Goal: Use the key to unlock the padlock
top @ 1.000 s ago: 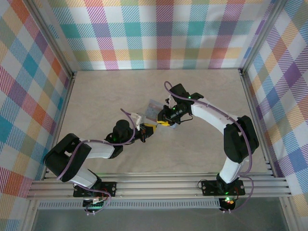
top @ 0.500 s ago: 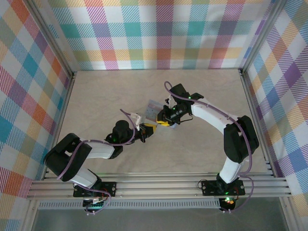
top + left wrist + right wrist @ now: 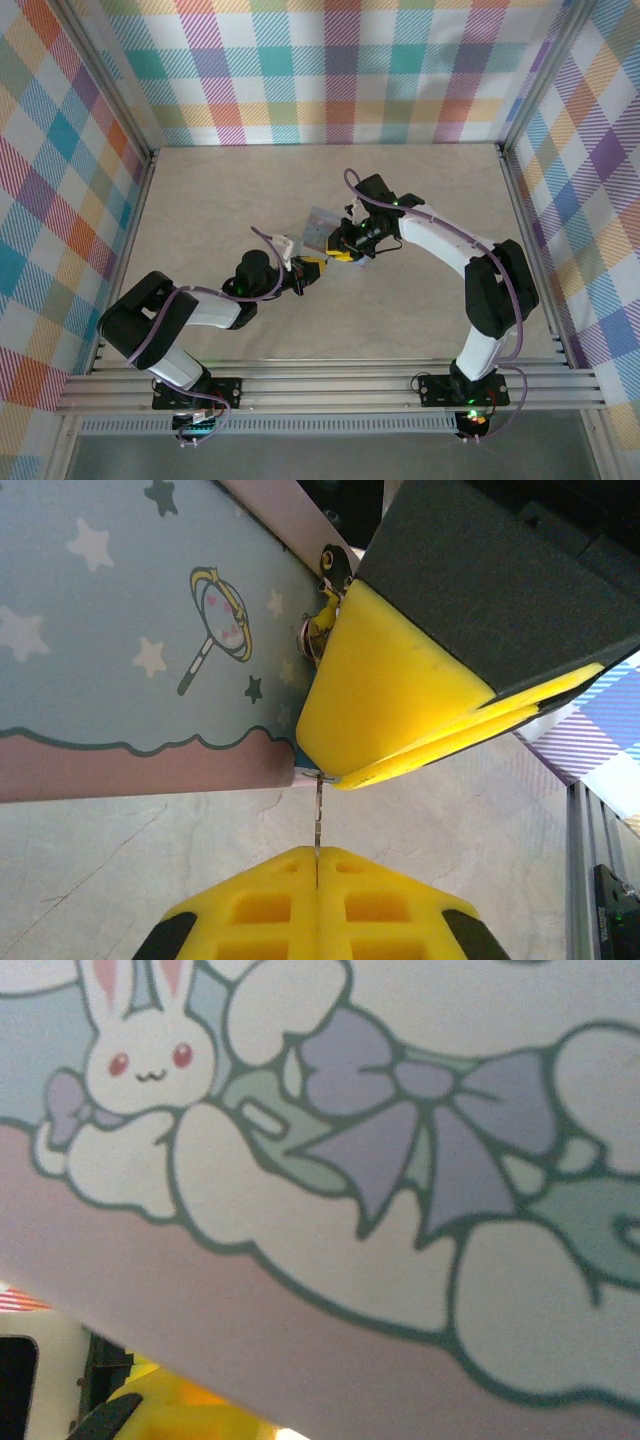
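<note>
At mid-table the two arms meet beside the pale blue tin (image 3: 320,225). From where I stand, the left gripper (image 3: 317,855) is pinched flat on the key (image 3: 317,815), its blade pointing straight at the tin's lower corner, presumably lined up for the keyhole. The right gripper (image 3: 345,252) presses in there, yellow fingers (image 3: 390,680) nearly together, likely steadying the lock. What they clamp I cannot tell. I guess the padlock sits hidden behind them, beside a small metal loop (image 3: 312,640).
</note>
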